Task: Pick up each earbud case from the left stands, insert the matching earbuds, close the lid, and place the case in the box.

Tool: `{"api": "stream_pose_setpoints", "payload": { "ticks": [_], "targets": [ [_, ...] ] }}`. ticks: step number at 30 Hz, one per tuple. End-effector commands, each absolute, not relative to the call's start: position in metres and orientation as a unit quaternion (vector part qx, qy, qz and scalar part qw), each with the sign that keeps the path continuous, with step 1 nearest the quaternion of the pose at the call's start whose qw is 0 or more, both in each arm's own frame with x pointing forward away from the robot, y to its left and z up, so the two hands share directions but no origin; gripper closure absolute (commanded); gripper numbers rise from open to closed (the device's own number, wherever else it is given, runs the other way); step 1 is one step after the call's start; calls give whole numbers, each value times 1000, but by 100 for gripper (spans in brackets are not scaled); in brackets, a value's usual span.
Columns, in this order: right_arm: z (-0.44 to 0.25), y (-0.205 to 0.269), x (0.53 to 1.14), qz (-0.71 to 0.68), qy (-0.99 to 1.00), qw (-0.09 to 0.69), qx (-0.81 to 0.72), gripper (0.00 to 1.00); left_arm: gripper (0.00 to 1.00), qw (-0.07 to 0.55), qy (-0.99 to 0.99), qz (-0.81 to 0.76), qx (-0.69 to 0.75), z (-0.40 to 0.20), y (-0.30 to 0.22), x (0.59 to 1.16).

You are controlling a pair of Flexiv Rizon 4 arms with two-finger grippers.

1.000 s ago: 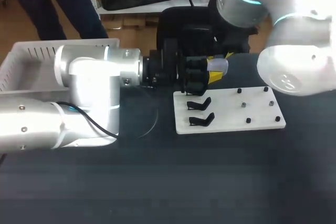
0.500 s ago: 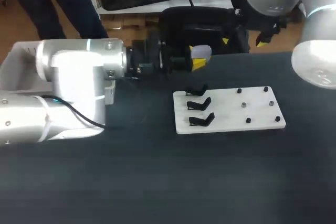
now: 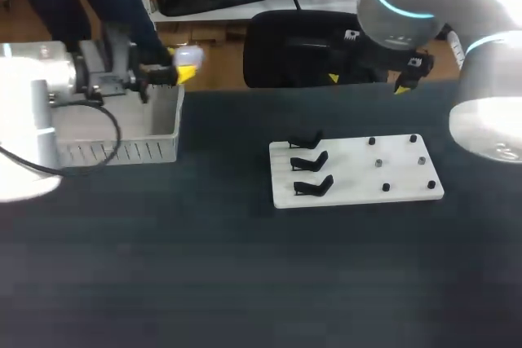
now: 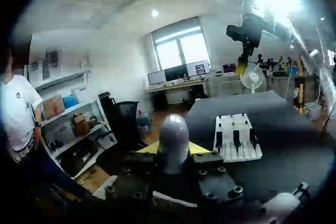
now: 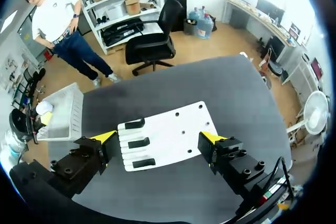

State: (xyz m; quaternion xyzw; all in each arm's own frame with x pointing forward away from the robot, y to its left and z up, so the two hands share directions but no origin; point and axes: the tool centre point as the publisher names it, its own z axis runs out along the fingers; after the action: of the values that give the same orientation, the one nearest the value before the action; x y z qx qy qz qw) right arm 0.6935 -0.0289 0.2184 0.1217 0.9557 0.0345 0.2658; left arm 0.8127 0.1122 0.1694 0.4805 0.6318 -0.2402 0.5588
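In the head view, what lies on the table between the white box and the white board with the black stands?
Nothing: only bare dark table separates the box and the board, as the head view shows.

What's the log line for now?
left end effector: shut on earbud case, at box edge | right end effector: open, above stand board

Matt table (image 3: pixel 245 283), smooth plastic case (image 3: pixel 188 55)

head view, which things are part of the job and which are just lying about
Of the job: earbud case in the left gripper, by the box; three black stands, bare, on the white board.
Just there: open right gripper; small pegs on the board's right half; table.
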Motion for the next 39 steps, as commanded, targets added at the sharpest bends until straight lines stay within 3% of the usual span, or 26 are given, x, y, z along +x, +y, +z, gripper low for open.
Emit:
{"api": "stream_pose_setpoints", "payload": {
  "ticks": [1, 10, 29, 30, 31, 32, 33, 34, 39],
  "targets": [
    [219, -15, 690, 29, 955, 267, 125, 0, 100, 568, 648, -231, 453, 152, 196, 793],
    [230, 10, 693, 17, 957, 264, 119, 0, 100, 543, 683, -223, 435, 105, 231, 816],
    [232, 18, 688, 14, 954, 270, 125, 0, 100, 487, 711, -241, 446, 60, 233, 831],
    [232, 18, 688, 14, 954, 271, 125, 0, 97, 484, 713, -243, 444, 57, 233, 831],
    [232, 18, 688, 14, 954, 271, 125, 0, 82, 480, 718, -242, 442, 53, 235, 832],
    [232, 17, 688, 14, 954, 272, 125, 0, 59, 480, 720, -244, 437, 51, 237, 833],
    [233, 16, 688, 15, 954, 272, 125, 0, 17, 482, 719, -245, 436, 51, 237, 833],
    [233, 15, 688, 15, 954, 273, 125, 0, 0, 484, 719, -244, 435, 51, 236, 833],
    [237, 9, 687, 52, 952, 277, 121, 0, 0, 497, 709, -240, 439, 63, 229, 829]
  ]
}}
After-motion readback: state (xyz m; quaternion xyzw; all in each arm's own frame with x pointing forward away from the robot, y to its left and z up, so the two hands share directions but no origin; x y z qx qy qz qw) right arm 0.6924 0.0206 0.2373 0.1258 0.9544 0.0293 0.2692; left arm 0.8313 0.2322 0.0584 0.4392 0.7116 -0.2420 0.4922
